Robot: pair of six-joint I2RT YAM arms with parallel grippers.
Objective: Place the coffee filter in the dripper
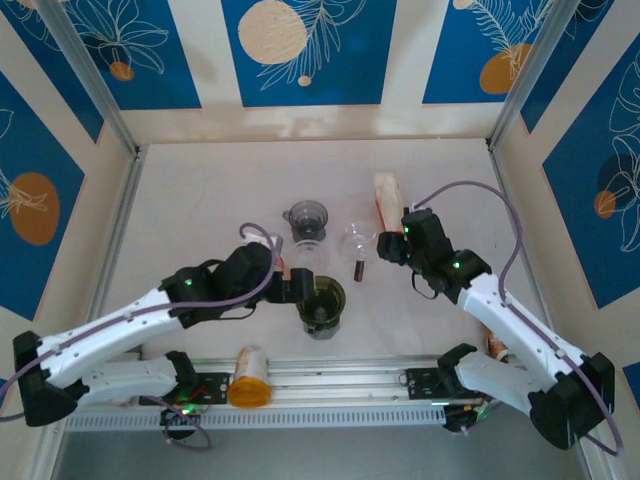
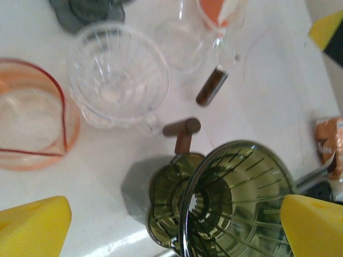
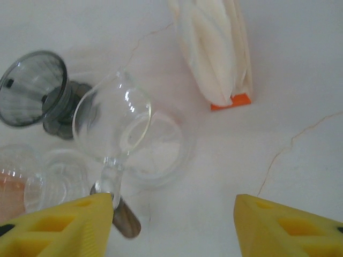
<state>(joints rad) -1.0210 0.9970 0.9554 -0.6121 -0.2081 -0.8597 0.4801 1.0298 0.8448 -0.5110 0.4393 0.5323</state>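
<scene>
A stack of white coffee filters (image 3: pixel 214 48) stands in an orange-based holder (image 3: pixel 230 100) at the back right of the table (image 1: pixel 200 200), also seen as the filters (image 1: pixel 387 193) from above. My right gripper (image 3: pixel 172 202) is open just in front of them, with nothing between its fingers; from above the right gripper (image 1: pixel 385 248) is beside a clear glass jug (image 3: pixel 115 123). A green dripper (image 2: pixel 236 198) with a brown handle (image 2: pixel 182 131) stands between the wide-open fingers of my left gripper (image 2: pixel 176 209). From above the left gripper (image 1: pixel 305 290) is at the green dripper (image 1: pixel 322 305).
A grey dripper (image 1: pixel 307 220) and a clear ribbed dripper (image 2: pixel 118 80) stand behind the green one. A pinkish glass cup (image 2: pixel 29 123) sits to their left. An orange cup (image 1: pixel 250 378) lies on the rail at the near edge.
</scene>
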